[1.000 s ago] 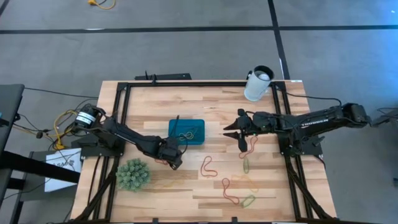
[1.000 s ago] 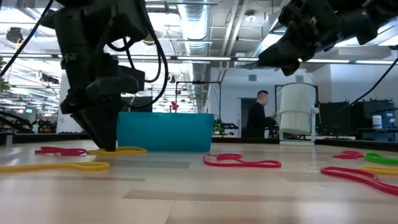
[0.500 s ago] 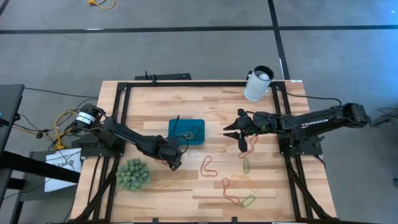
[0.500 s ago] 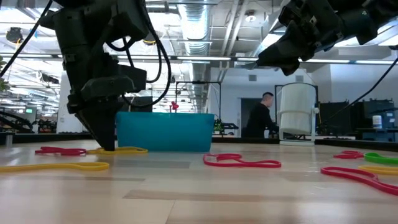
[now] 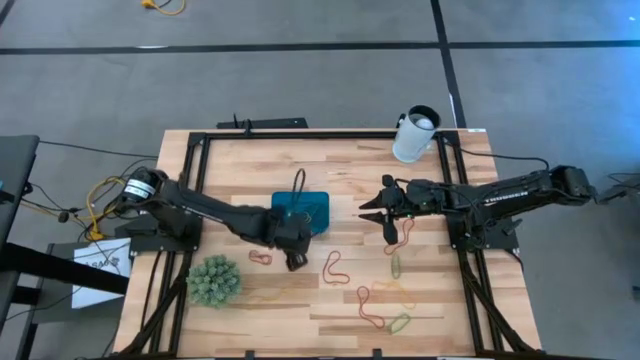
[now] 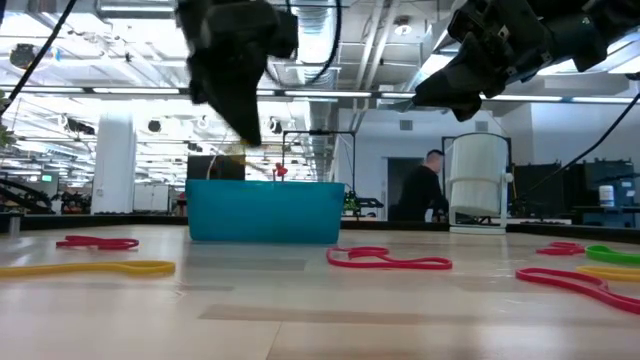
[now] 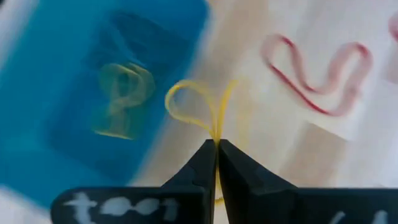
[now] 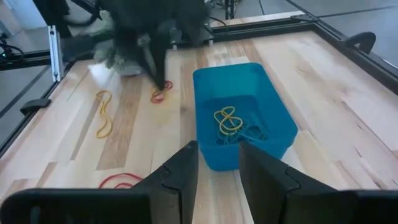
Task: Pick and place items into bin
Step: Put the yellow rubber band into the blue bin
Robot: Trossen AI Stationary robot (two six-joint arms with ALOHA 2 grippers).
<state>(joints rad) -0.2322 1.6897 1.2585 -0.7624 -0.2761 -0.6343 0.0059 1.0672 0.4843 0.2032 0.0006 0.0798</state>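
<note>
My left gripper (image 5: 295,262) hangs just off the near edge of the teal bin (image 5: 312,213), shut on a thin yellow band (image 7: 194,106). The low view shows this gripper (image 6: 246,128) raised above the bin's wall (image 6: 265,210). Yellow and green bands (image 8: 231,122) lie on the bin's floor. Red bands (image 5: 333,266), a green one (image 5: 397,265) and others (image 5: 378,306) lie flat on the wood. My right gripper (image 5: 372,212) waits open in the air, right of the bin. My left gripper pinches the yellow band between its two fingertips, where the loop's strands run together (image 7: 216,132). The fingers slant down from the table's left. The loop stands out beyond the fingertips, clear of the table, and a short piece shows behind them.
A green spiky ball (image 5: 213,280) sits at the near left. A white cup (image 5: 415,133) stands at the far right corner. A small red band (image 5: 260,257) and a long yellow one (image 6: 88,267) lie left of my left gripper. A black frame borders the table.
My left gripper has risen from the table with the yellow band, gone a little toward the right edge and the bin, and rolled its wrist. The band, which lay on the wood beside the fingertips, now hangs clear of it.
</note>
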